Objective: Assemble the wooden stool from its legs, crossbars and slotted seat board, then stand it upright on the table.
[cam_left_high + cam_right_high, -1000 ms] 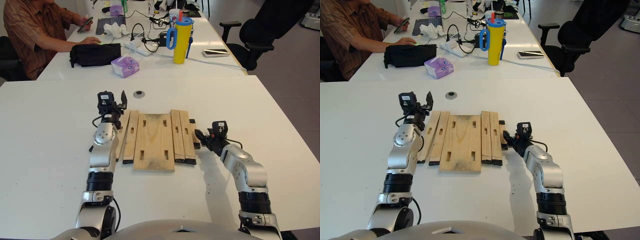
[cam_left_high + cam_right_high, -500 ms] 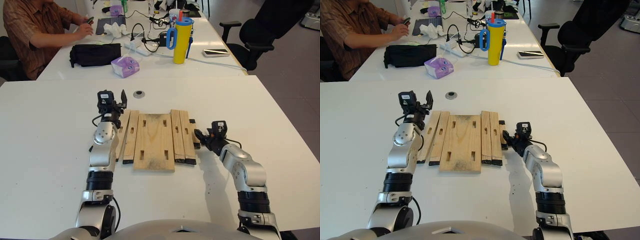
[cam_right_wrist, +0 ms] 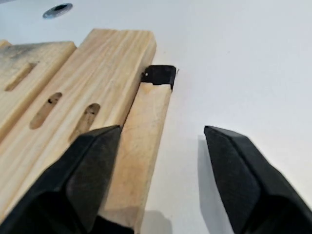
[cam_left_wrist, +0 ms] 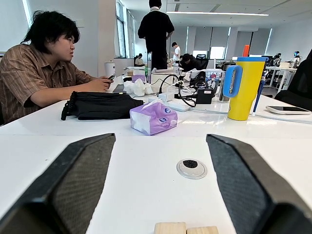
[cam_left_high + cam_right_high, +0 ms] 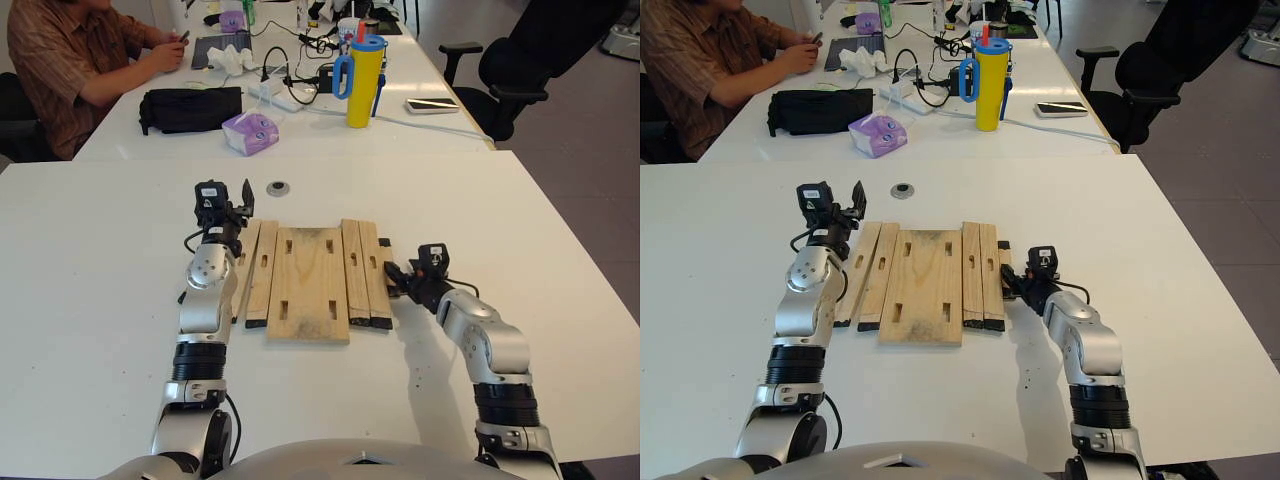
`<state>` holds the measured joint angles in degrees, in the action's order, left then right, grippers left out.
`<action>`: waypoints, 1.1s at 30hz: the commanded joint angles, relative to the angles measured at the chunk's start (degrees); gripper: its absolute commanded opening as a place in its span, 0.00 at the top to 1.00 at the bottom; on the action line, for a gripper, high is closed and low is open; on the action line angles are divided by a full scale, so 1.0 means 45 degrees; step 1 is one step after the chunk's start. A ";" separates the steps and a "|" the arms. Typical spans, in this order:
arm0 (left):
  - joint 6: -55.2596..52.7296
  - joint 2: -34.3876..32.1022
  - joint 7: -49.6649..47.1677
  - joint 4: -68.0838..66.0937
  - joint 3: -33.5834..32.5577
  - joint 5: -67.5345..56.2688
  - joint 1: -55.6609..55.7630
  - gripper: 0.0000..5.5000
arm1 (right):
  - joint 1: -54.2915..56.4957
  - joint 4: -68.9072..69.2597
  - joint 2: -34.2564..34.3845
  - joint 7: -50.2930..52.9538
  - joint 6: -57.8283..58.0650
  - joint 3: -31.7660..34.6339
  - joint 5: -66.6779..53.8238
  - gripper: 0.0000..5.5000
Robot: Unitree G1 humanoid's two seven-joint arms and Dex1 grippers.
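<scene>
The wide slotted seat board lies flat mid-table. Slotted leg boards flank it on the left and on the right. A narrow crossbar with a black end cap rests against the rightmost board. My right gripper is open, low over the table, and its fingers straddle the near part of that crossbar. Open as well, my left gripper hangs just past the far ends of the left boards, holding nothing.
A round cable grommet is set in the table behind the boards. On the farther table stand a yellow bottle, a purple tissue pack, a black bag and a phone. Bare white tabletop lies on both sides.
My right gripper has slid a little leftward, closer onto the crossbar. The left arm and the boards have stayed put.
</scene>
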<state>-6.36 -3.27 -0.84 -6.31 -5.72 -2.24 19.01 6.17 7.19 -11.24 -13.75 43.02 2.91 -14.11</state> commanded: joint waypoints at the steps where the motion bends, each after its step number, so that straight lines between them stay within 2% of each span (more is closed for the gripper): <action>1: -0.0084 0.0020 0.0004 0.0041 0.0039 -0.0039 -0.0036 0.36 | -0.0247 0.0099 -0.0057 -0.0135 0.0301 -0.0430 0.0050 0.42; 12: -0.0121 -0.0020 0.0045 -0.0063 0.0015 -0.0064 0.0100 0.36 | -0.0204 -0.0010 -0.0401 0.0600 0.0599 -0.0862 0.1043 0.42; 17: -0.0105 -0.0044 0.0033 -0.0120 -0.0016 -0.0066 0.0215 0.37 | -0.0296 -0.0264 -0.0546 0.1094 0.1312 -0.1109 0.1662 0.56; 24: -0.0418 -0.0056 0.0242 -0.0302 -0.0124 -0.0349 0.0374 0.37 | -0.0335 -0.0616 -0.0554 0.1014 0.0992 -0.1177 0.1761 0.75; 29: -0.1571 -0.0052 0.1115 -0.0705 -0.0623 -0.1746 0.0683 0.37 | 0.0151 -0.0691 -0.0159 0.1466 -0.0140 -0.0057 0.1490 0.76; 33: -0.3388 0.0037 0.1905 -0.0596 -0.1292 -0.3618 0.1199 0.37 | 0.0835 -0.0500 -0.0147 0.1358 -0.2192 -0.0130 0.1759 0.76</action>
<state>-16.78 -3.37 6.04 -9.17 -9.64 -13.75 21.74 7.51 4.20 -12.05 -7.31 37.73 2.63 -7.08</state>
